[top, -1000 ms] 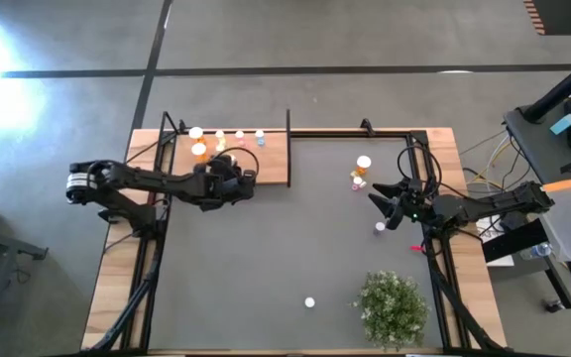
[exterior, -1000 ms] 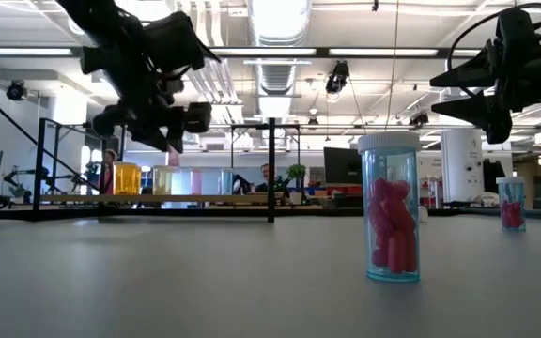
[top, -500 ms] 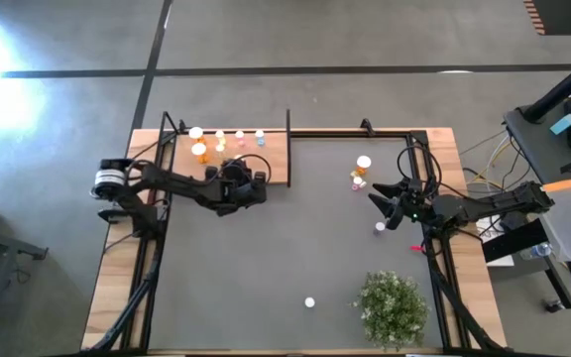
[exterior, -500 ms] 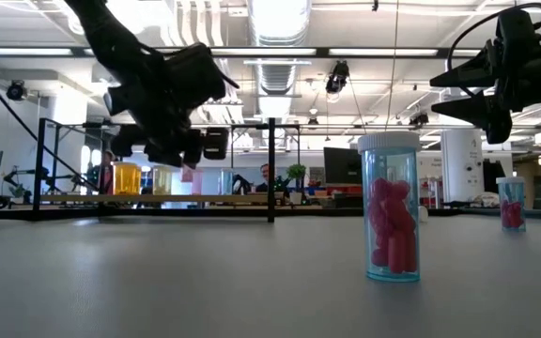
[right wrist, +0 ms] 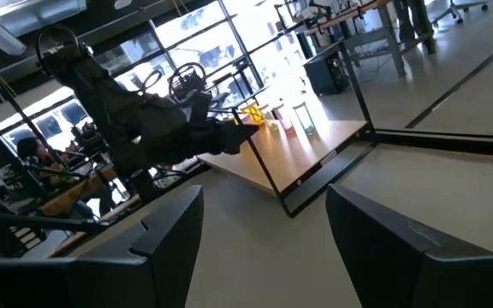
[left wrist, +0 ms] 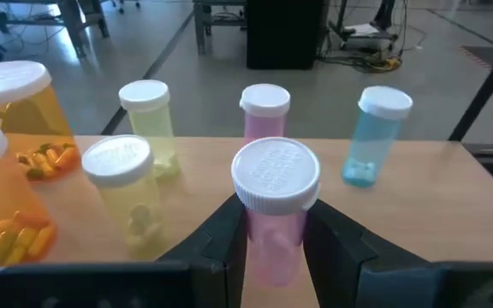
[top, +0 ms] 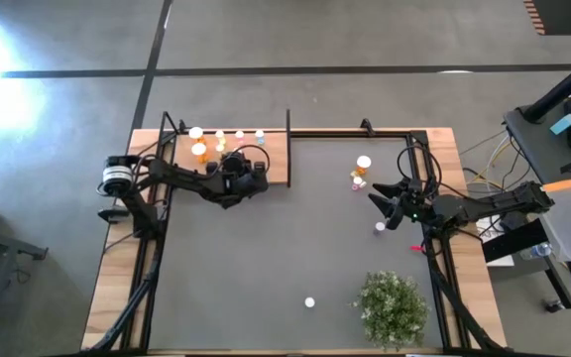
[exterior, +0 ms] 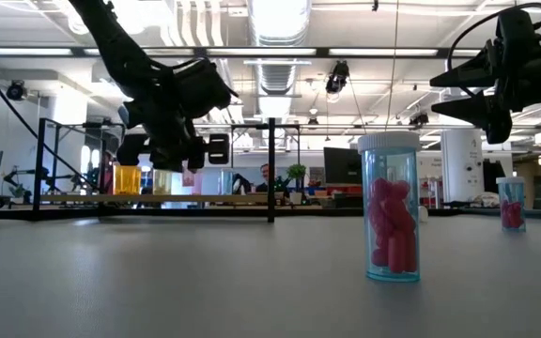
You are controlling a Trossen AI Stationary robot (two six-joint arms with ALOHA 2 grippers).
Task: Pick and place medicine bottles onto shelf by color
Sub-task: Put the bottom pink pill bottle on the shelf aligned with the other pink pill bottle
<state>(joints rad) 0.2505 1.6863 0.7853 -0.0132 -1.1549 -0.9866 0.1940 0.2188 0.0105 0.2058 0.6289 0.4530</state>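
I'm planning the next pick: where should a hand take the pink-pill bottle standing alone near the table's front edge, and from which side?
Take the pink-pill bottle by its straight clear body, just under the white cap, coming down from above with a finger on either side. It stands upright and alone on the grey mat, so any side is open; the plant is well off to one side.

Left pincer (left wrist: 275, 244) clamped, arm outstretched; right pincer (top: 378, 210) spread, raised.

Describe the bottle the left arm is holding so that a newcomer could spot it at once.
Find the wooden shelf at the table's far left corner. Just over its front edge, the left gripper has its fingers shut on a pink bottle with a white cap. Unlike the other bottles, it is clamped, not standing free.
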